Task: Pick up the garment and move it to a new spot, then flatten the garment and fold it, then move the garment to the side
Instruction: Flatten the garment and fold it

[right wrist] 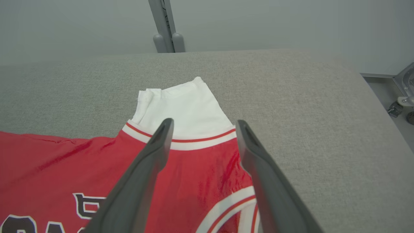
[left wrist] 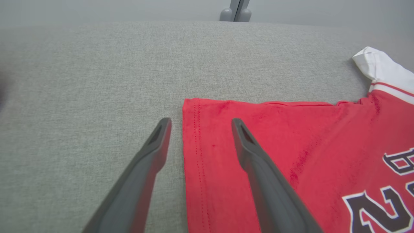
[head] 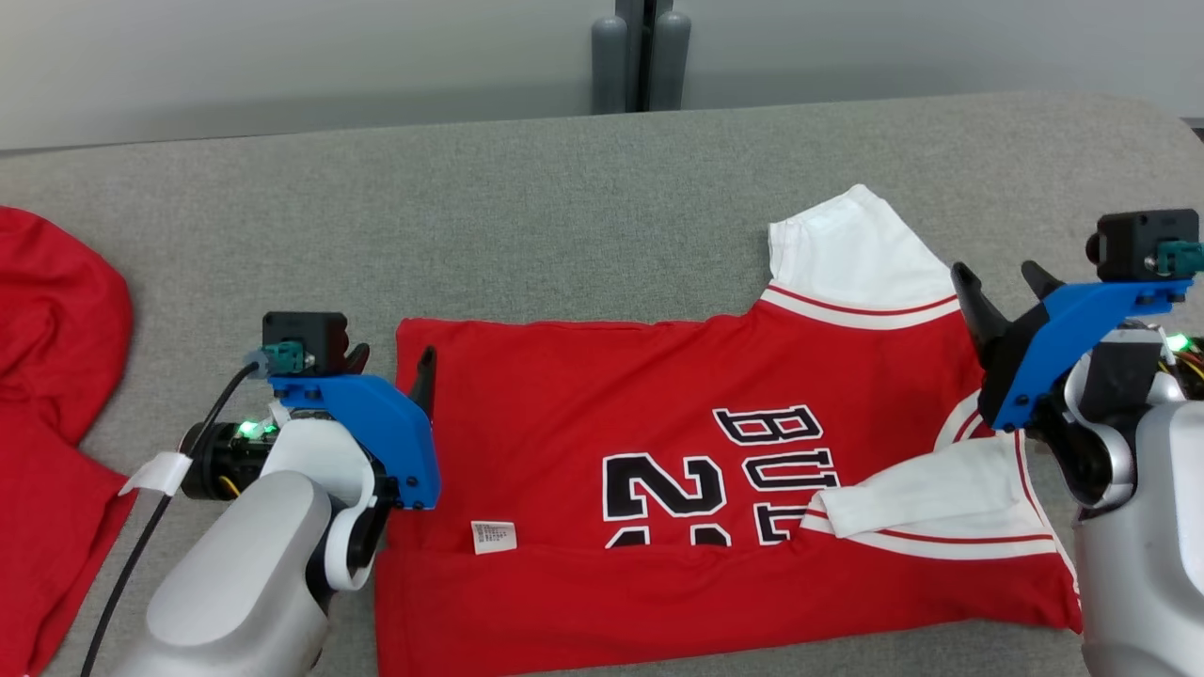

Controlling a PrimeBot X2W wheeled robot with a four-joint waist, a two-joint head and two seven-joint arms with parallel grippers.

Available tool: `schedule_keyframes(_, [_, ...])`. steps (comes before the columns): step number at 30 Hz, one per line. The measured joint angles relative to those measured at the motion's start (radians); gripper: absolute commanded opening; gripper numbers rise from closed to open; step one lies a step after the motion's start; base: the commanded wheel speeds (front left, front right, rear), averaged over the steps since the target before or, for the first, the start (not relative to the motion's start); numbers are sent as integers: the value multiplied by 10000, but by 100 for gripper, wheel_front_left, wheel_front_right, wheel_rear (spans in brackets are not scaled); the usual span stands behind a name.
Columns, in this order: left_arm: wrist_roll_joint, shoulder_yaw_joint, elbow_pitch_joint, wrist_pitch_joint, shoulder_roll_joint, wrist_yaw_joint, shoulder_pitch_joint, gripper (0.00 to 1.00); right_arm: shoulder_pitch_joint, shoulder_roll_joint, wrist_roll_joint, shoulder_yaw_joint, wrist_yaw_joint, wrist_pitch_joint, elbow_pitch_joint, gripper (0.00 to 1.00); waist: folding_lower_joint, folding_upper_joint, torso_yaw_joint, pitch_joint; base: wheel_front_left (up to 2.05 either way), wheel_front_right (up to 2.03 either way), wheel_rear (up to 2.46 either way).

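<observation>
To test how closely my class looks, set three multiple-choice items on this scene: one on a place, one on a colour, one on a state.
1. Where is the left gripper? A at the jersey's hem; B on the number; C on the label.
2. What colour are the sleeves? A black; B white; C grey.
3. What state is the right gripper in? A shut; B shut on the jersey; C open.
Key: 1 A, its fingers straddle the hem edge; 2 B, both sleeves show white; 3 C, its fingers stand apart, holding nothing.
</observation>
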Motion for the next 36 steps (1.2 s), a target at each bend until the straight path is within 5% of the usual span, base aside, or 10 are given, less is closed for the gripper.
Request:
schedule_keyframes(19, [104, -109, 3060, -58, -564, -721, -1998, 100, -1302, -245, 424, 639, 0, -913, 1425, 100, -2, 0, -377, 1308, 0, 0, 0])
schedule_keyframes(20, [63, -123, 3112, 10, -573, -779, -2026, 96, -1302, -245, 424, 639, 0, -917, 1436, 100, -3, -1, -375, 1338, 0, 0, 0])
schedule_keyframes(21, [33, -132, 3154, 63, -587, -832, -2068, 47, -1302, -247, 428, 635, 0, -917, 1444, 100, -4, -1, -364, 1364, 0, 0, 0])
schedule_keyframes(23, [-58, -153, 3187, 146, -640, -1020, -2144, 0, -1316, -272, 441, 617, 0, -888, 1478, 100, -4, -2, -331, 1418, 0, 0, 0])
schedule_keyframes(36, [121, -408, 2556, -667, -1198, -1252, -2455, 0, -4032, -1091, 4, 67, 0, -61, 3515, 100, -2, -2, 495, 2164, 0, 0, 0])
